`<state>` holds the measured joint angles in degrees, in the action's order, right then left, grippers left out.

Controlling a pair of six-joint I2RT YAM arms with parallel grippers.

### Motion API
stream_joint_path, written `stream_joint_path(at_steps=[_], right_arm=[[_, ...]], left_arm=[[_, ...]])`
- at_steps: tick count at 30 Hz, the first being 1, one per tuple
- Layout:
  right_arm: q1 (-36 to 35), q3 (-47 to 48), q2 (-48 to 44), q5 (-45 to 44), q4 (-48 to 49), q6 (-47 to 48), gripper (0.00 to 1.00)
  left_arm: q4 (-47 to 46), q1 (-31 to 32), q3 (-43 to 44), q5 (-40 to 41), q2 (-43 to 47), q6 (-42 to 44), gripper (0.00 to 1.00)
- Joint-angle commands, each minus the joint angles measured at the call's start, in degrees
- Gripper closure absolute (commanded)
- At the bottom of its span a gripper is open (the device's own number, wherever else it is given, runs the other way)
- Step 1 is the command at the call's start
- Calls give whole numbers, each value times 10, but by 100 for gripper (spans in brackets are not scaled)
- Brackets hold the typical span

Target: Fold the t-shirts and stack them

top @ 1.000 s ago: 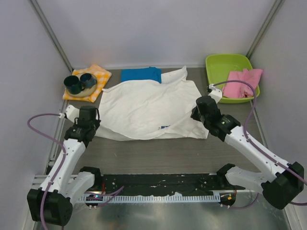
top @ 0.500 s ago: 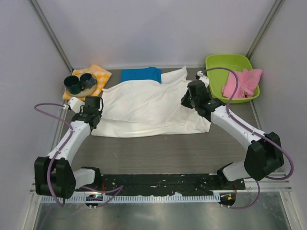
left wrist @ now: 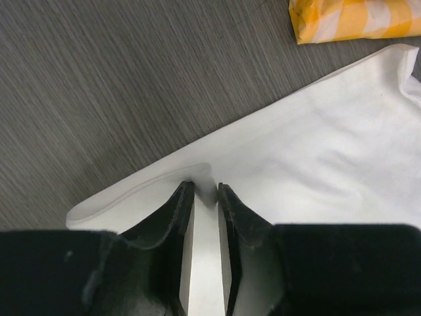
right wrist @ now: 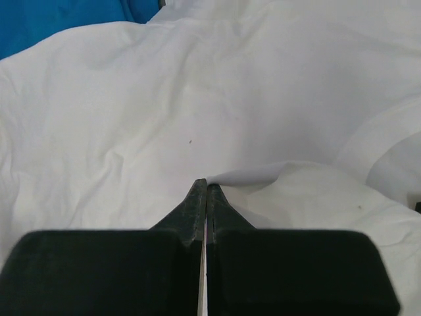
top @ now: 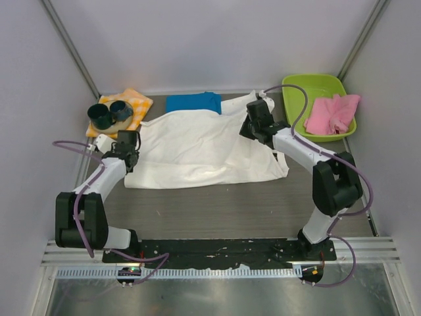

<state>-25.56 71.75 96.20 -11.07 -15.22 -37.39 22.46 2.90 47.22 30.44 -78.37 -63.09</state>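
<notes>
Right, table (top: 223, 210) first: the white t-shirt (top: 204, 148) lies spread mid-table, long axis running left to right, with one corner peaking toward the far right. My left arm (top: 108, 178) is stretched forward along the left side, wrist down at the shirt's left edge. My right arm (top: 299, 148) is bent at the elbow, reaching forward and inward onto the shirt's far-right part. The blue t-shirt (top: 193, 103) sits folded just behind the white one at its far edge, long side also left to right. Left gripper (left wrist: 206, 191): jaws parted a slit, low over the hem, a ridge of white cloth between the tips — can't tell whether it grips. Right gripper (right wrist: 206, 187): jaws pressed together, nipping a raised lip of the white cloth.
</notes>
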Motion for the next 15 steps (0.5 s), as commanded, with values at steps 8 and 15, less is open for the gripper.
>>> stream_joint_path(at_steps=[8, 15], right_arm=[[18, 53, 54, -20, 119, 32, 3], [6, -71, -124, -98, 72, 32, 2]], left_arm=[[-56, -4, -17, 17, 14, -8, 0], [-73, 13, -78, -69, 128, 6, 0]])
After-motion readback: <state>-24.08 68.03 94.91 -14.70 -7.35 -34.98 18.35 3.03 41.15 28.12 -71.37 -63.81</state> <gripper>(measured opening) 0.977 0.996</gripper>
